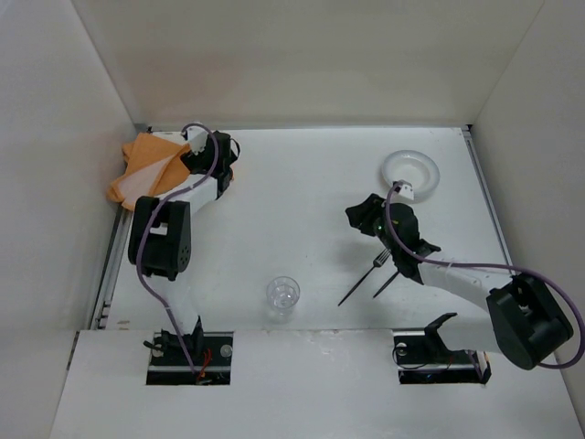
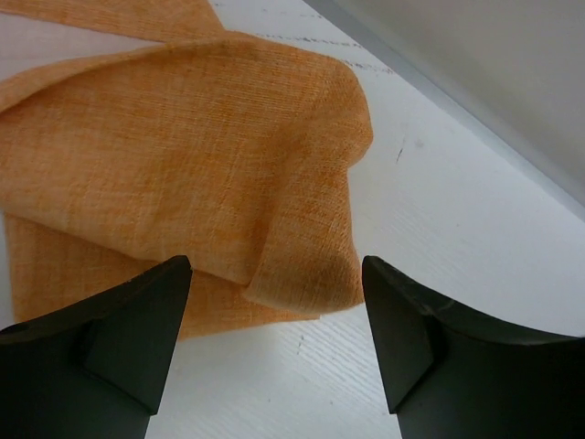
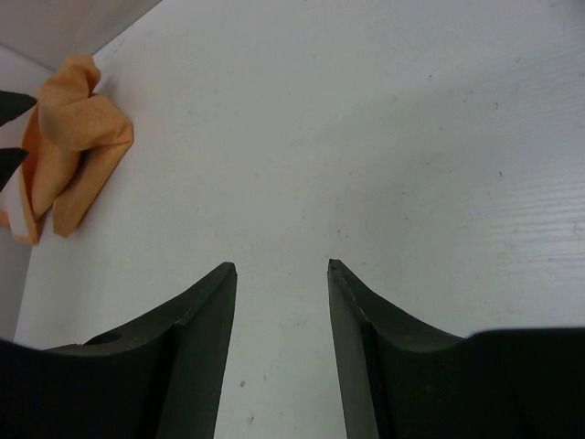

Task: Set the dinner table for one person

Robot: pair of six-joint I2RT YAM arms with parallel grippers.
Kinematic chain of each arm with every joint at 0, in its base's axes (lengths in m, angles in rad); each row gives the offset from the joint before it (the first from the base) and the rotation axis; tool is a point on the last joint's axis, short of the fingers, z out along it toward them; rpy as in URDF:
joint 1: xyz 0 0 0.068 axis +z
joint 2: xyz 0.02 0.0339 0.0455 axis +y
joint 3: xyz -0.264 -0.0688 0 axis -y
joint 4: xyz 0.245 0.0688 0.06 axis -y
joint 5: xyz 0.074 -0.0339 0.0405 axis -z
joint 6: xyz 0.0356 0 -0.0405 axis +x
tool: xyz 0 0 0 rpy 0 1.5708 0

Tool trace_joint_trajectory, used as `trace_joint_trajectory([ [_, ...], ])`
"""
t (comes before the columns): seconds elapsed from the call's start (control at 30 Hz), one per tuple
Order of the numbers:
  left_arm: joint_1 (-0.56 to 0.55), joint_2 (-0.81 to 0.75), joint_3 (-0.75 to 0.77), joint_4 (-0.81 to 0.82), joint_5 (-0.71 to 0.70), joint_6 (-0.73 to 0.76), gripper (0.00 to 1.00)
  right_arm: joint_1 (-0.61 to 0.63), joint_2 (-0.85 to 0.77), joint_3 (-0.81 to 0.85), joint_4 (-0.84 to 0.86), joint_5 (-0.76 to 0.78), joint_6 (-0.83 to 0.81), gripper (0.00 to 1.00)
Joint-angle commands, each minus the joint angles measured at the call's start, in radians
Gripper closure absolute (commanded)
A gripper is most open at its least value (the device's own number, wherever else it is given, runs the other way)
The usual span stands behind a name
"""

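The dinner table (image 1: pixel 302 183) is a white matte top. A crumpled orange cloth (image 1: pixel 146 165) lies at its far left corner. My left gripper (image 1: pixel 183 151) is open and empty, low over the cloth's near folded edge (image 2: pixel 228 165), one finger (image 2: pixel 137 329) over the cloth and the other over bare table. My right gripper (image 1: pixel 351 216) is open and empty above bare table (image 3: pixel 366 137), right of centre. A white plate (image 1: pixel 409 172) lies just behind it. A dark fork (image 1: pixel 358 281) and knife (image 1: pixel 386 285) lie under the right arm. A clear glass (image 1: pixel 282 294) stands near the front.
White walls close in the table on the far, left and right sides, with metal rails (image 1: pixel 484 197) along the side edges. The cloth also shows far off in the right wrist view (image 3: pixel 78 137). The arm bases sit at the near edge.
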Motion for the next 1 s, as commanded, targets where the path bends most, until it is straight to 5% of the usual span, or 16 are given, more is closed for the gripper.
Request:
trace_joint_trajectory([
  [0.0, 0.004, 0.071, 0.116, -0.036, -0.010, 0.092, 0.27, 0.025, 0.009, 0.045, 0.081, -0.014, -0.017, 0.48],
  [0.1, 0.010, 0.141, 0.186, -0.062, -0.002, 0.118, 0.32, 0.028, 0.031, 0.056, 0.080, -0.025, -0.014, 0.48],
  [0.3, -0.054, 0.196, 0.180, -0.062, 0.067, 0.101, 0.75, 0.041, 0.035, 0.058, 0.080, -0.020, -0.020, 0.48],
  [0.43, -0.144, 0.185, 0.135, -0.016, 0.147, 0.084, 0.85, 0.039, 0.020, 0.045, 0.084, -0.007, -0.020, 0.48],
  [0.8, -0.353, 0.050, -0.024, 0.064, 0.410, 0.171, 0.84, 0.001, -0.020, 0.024, 0.060, 0.030, 0.003, 0.48],
  [0.9, -0.358, -0.020, -0.087, 0.056, 0.428, 0.196, 0.74, -0.001, -0.012, 0.019, 0.069, 0.033, 0.000, 0.47],
  [0.97, -0.358, -0.101, -0.168, 0.085, 0.423, 0.195, 0.59, -0.002, 0.006, 0.033, 0.058, 0.018, 0.000, 0.45],
])
